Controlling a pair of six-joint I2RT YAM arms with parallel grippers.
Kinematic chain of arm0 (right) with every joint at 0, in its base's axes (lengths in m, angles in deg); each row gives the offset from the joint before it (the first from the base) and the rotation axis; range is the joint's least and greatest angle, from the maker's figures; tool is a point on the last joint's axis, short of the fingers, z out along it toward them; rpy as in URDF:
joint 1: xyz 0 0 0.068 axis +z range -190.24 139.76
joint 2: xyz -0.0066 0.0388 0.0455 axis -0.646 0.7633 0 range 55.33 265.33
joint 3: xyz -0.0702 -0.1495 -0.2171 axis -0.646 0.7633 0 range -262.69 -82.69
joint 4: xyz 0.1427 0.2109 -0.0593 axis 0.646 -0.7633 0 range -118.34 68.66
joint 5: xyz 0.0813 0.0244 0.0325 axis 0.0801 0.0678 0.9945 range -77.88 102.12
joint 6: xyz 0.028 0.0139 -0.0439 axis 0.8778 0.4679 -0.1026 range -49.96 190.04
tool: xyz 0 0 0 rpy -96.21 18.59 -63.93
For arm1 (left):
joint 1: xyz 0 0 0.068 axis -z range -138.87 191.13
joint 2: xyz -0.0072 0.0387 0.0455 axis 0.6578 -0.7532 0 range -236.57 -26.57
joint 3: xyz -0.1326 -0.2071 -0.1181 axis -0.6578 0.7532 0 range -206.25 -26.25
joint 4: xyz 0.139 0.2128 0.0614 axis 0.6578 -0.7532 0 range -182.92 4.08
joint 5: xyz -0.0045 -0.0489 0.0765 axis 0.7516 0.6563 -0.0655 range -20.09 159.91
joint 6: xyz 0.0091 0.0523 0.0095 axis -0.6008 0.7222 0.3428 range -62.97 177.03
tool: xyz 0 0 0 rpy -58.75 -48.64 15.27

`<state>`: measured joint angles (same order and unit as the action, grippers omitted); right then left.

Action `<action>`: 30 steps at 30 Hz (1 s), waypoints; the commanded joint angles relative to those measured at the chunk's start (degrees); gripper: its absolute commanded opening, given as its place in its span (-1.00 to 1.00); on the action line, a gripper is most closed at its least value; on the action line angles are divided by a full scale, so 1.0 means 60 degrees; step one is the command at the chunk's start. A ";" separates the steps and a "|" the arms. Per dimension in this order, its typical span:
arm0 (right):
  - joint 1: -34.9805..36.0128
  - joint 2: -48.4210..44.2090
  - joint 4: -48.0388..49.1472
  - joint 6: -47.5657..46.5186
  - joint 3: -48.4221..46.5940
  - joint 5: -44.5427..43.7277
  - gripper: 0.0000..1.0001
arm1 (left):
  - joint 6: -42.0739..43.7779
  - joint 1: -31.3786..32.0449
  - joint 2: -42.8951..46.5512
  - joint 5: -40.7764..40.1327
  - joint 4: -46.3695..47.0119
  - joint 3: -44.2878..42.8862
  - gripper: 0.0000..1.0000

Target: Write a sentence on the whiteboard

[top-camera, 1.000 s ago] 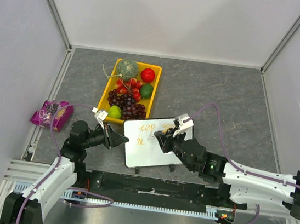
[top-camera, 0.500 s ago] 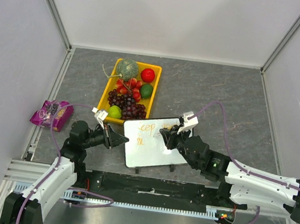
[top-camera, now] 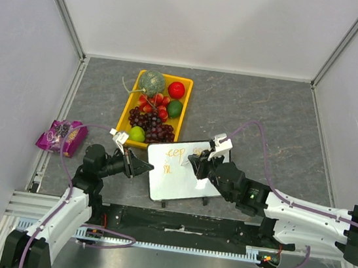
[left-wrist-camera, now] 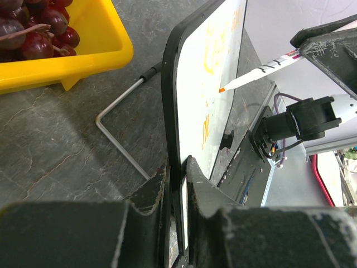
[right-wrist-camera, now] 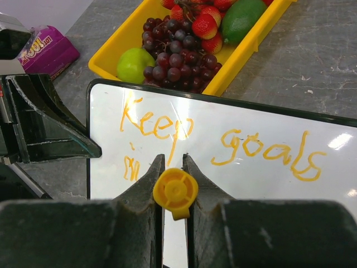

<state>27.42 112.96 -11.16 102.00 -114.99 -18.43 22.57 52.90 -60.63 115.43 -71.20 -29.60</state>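
Grey counter (top-camera: pixel 267 119) is carrying the whiteboard (top-camera: pixel 176 180), just nearer than the yellow tray (top-camera: pixel 127 108). My left fingers (left-wrist-camera: pixel 153 192) are pinching its left edge; my right fingers (right-wrist-camera: pixel 146 187) are clamping the marker (right-wrist-camera: pixel 175 191). I'm judging light, even pressure best for continuing the sentence (right-wrist-camera: pixel 220 142). The left wrist view is showing the tip at the board's face.

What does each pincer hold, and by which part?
Left pincer: the whiteboard, by the frame at its left edge. Right pincer: the marker, near its yellow back end.
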 commanded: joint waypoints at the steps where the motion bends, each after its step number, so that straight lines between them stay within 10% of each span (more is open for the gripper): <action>1: -0.0056 0.0195 0.0223 0.0034 -0.0023 -0.0022 -1.00 | 0.0308 -0.0013 0.0067 -0.0203 0.0271 0.0017 -0.96; 30: -0.0041 -0.0493 -0.0714 -0.0025 0.0475 0.0008 -1.00 | 0.0308 -0.0013 0.0038 -0.0218 0.0257 0.0003 -0.96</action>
<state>27.42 111.08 -12.21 102.26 -113.35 -16.61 22.57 52.90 -60.63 115.45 -71.20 -29.60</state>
